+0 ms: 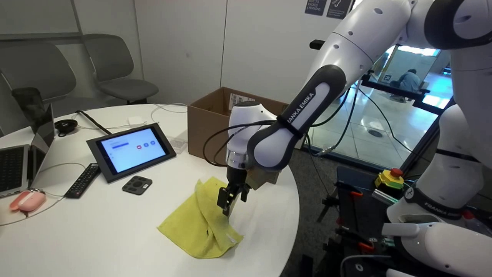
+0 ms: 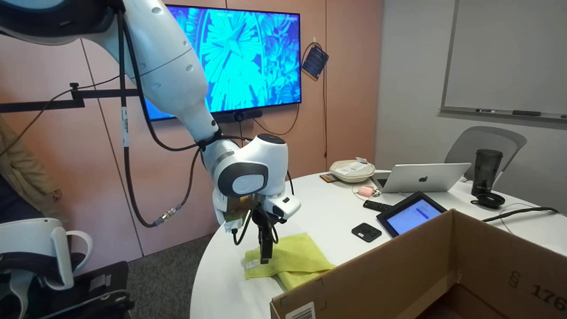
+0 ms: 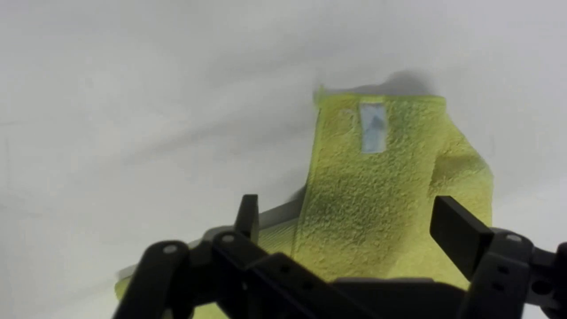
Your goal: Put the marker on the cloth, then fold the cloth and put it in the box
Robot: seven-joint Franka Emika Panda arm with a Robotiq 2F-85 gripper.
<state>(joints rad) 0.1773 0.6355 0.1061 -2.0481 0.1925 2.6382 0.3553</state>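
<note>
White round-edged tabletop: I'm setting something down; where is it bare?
In an exterior view, the tabletop is bare between yellow fabric cloth and long black remote, with a narrower strip between cloth and table edge. Crowded: around the black-framed tablet and square black puck, and at the open black gripper.

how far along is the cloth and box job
Looks done: a partial fold, one part of the cloth lying over another. I can't make out the marker, so its placing is unconfirmed. In hand: perhaps the folding, with the tool open over the cloth, gripping nothing. Left: boxing; the cloth lies on the table, outside the box.
</note>
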